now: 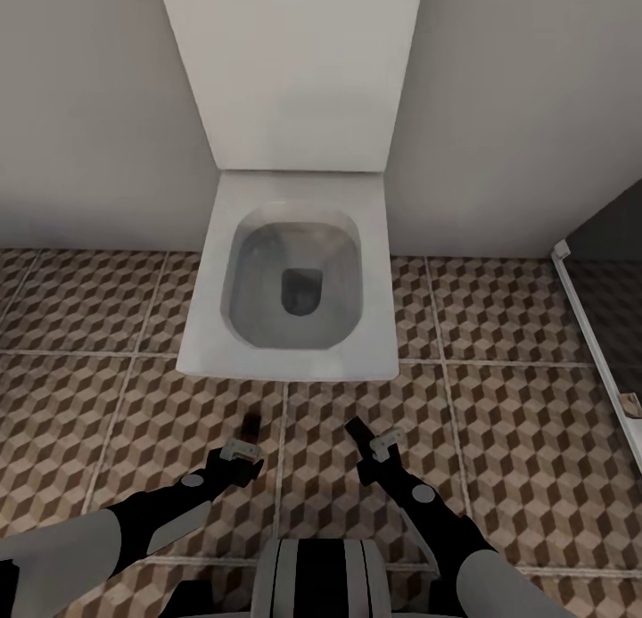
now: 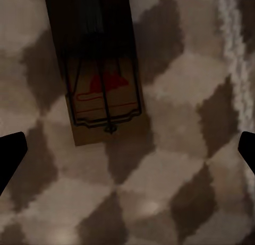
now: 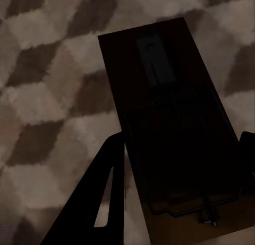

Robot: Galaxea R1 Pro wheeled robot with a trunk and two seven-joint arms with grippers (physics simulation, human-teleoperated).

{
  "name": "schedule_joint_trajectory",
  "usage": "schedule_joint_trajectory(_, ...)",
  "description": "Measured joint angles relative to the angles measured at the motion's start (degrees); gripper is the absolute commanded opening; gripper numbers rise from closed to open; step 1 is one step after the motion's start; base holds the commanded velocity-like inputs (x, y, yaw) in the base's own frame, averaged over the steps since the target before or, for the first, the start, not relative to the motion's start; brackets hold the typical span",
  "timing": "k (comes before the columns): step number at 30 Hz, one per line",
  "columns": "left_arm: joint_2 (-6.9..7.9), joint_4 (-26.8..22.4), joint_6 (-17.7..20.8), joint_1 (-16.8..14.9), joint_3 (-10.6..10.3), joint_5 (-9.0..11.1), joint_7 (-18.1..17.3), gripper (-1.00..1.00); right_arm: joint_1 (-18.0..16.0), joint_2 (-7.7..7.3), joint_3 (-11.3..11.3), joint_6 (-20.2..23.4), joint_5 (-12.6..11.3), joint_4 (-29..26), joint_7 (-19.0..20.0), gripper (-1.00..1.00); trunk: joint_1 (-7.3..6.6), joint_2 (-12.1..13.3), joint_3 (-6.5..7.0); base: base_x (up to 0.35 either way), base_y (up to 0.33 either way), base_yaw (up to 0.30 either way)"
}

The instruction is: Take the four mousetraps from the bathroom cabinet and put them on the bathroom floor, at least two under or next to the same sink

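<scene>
A tan mousetrap (image 2: 101, 83) with a black wire spring and a red spot lies flat on the cube-patterned bathroom floor (image 2: 175, 165). My left gripper (image 2: 127, 147) hovers just short of it, open, its dark fingertips (image 2: 10, 155) wide apart. In the head view that mousetrap (image 1: 252, 424) is a dark sliver in front of the left gripper (image 1: 242, 451). My right gripper (image 3: 179, 141) is shut on another mousetrap (image 3: 170, 123), held above the tiles and in shadow. In the head view the right gripper (image 1: 374, 441) carries this mousetrap (image 1: 358, 428). The cabinet and the sink are out of view.
A square white toilet (image 1: 294, 350) with its lid up stands against the pale wall, directly ahead of both grippers. A white-framed shower edge (image 1: 593, 333) runs along the right. Open floor tiles (image 1: 80, 333) lie left and right of the toilet.
</scene>
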Motion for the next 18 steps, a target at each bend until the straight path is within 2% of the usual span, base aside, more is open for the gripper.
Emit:
schedule_joint_trajectory(6, -0.02, 0.0, 0.0, 0.0, 0.0, 0.0, 0.0, 1.00, 0.0, -0.07, 0.8, 0.0, 0.0, -0.2, -0.1, -1.00, 0.00, 0.0, 0.00, 0.000, 0.000, 0.000)
schedule_joint_trajectory(18, -0.02, 0.0, 0.0, 0.0, 0.0, 0.0, 0.0, 1.00, 0.0, -0.09, 1.0, 0.1, -0.1, -0.2, -0.2, -1.00, 0.00, 0.0, 0.00, 0.000, 0.000, 0.000)
